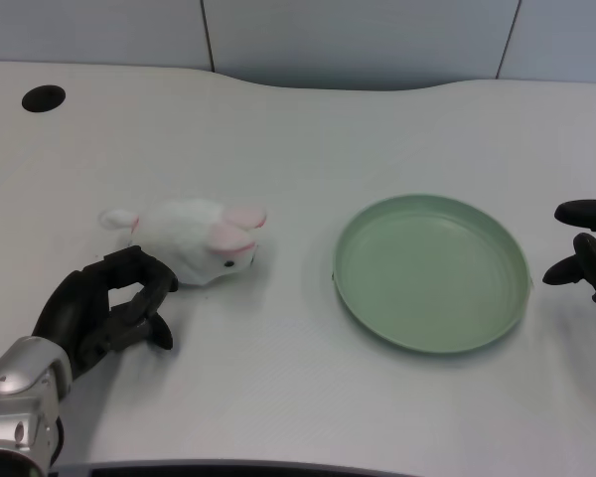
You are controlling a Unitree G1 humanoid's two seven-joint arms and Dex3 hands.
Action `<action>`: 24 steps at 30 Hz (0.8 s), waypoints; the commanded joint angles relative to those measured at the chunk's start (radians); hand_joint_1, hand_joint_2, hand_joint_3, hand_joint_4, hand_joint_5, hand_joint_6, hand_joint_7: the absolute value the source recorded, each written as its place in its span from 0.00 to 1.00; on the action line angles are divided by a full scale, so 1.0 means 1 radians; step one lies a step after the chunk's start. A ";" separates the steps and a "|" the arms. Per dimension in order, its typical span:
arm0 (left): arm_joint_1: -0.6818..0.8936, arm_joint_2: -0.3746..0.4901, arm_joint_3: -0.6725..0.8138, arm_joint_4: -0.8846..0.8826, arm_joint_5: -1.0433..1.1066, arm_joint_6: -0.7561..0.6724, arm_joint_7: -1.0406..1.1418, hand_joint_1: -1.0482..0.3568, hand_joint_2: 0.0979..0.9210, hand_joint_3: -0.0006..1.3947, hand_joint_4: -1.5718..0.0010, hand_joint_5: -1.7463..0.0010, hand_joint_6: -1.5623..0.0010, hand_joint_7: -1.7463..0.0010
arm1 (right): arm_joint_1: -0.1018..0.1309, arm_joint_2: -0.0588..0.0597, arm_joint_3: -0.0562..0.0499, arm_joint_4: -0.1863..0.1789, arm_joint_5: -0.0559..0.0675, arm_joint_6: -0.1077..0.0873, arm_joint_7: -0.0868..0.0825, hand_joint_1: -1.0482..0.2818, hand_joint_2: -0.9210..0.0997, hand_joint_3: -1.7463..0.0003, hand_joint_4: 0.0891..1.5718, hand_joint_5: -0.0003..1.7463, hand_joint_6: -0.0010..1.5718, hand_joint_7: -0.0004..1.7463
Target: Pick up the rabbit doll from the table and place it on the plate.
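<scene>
A white rabbit doll (196, 237) with pink ears lies on its side on the table, left of centre. A pale green plate (432, 271) sits to its right with nothing on it. My left hand (107, 308) is just below and left of the doll, fingers curled with their tips close to the doll's body. It holds nothing, and I cannot say whether the fingertips touch the doll.
My right hand (588, 253) rests at the right edge, just beyond the plate's rim. A dark round hole (43, 97) is in the tabletop at the far left. The table's back edge runs along a grey wall.
</scene>
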 commanded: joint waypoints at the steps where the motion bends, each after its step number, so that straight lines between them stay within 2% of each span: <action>1: 0.009 0.013 0.005 0.007 0.000 -0.004 -0.012 0.34 1.00 0.40 0.61 0.00 0.70 0.10 | 0.004 -0.008 -0.003 -0.001 0.003 -0.005 0.000 0.58 0.00 0.70 0.18 0.87 0.20 0.61; 4: 0.009 0.012 0.005 0.007 0.000 -0.004 -0.009 0.34 1.00 0.40 0.61 0.00 0.70 0.09 | 0.004 -0.010 -0.001 0.003 -0.003 -0.008 -0.003 0.58 0.00 0.70 0.18 0.88 0.21 0.61; 7: 0.008 0.013 0.003 0.009 0.005 -0.007 -0.003 0.34 1.00 0.40 0.62 0.00 0.70 0.10 | 0.004 -0.008 -0.004 -0.001 0.002 -0.001 -0.005 0.58 0.00 0.70 0.18 0.87 0.21 0.61; 9: 0.006 0.012 0.004 0.013 0.004 -0.007 -0.002 0.34 1.00 0.40 0.62 0.00 0.69 0.10 | 0.007 -0.009 0.001 -0.009 -0.006 0.004 -0.015 0.58 0.00 0.70 0.18 0.87 0.21 0.60; 11: 0.005 0.012 0.005 0.016 0.004 -0.010 -0.002 0.34 1.00 0.40 0.61 0.00 0.69 0.10 | 0.009 -0.009 0.002 -0.020 -0.005 0.020 -0.023 0.58 0.00 0.70 0.18 0.86 0.21 0.60; 14: 0.007 0.013 0.002 0.010 0.008 -0.012 0.001 0.34 1.00 0.41 0.60 0.01 0.68 0.10 | 0.004 -0.010 -0.002 0.001 0.004 0.000 0.001 0.58 0.00 0.70 0.18 0.86 0.20 0.60; 16: 0.012 0.011 0.004 0.011 0.004 -0.041 -0.010 0.34 1.00 0.41 0.61 0.01 0.69 0.10 | 0.001 -0.010 -0.003 0.011 0.002 -0.011 0.004 0.58 0.00 0.70 0.19 0.87 0.21 0.60; 18: 0.020 0.003 0.009 0.014 -0.004 -0.109 -0.027 0.33 1.00 0.39 0.60 0.02 0.67 0.12 | 0.004 -0.008 -0.002 0.000 -0.001 -0.001 -0.007 0.57 0.00 0.71 0.19 0.87 0.21 0.60; 22: 0.047 0.001 -0.020 0.001 0.059 -0.334 0.031 0.32 1.00 0.40 0.61 0.04 0.67 0.15 | 0.006 -0.005 -0.003 0.004 0.002 -0.014 0.001 0.57 0.00 0.71 0.19 0.87 0.21 0.60; 24: 0.052 0.020 -0.054 -0.007 0.147 -0.457 0.122 0.32 1.00 0.44 0.62 0.01 0.69 0.12 | 0.006 -0.003 -0.002 0.001 0.002 -0.002 -0.005 0.57 0.00 0.71 0.19 0.87 0.21 0.60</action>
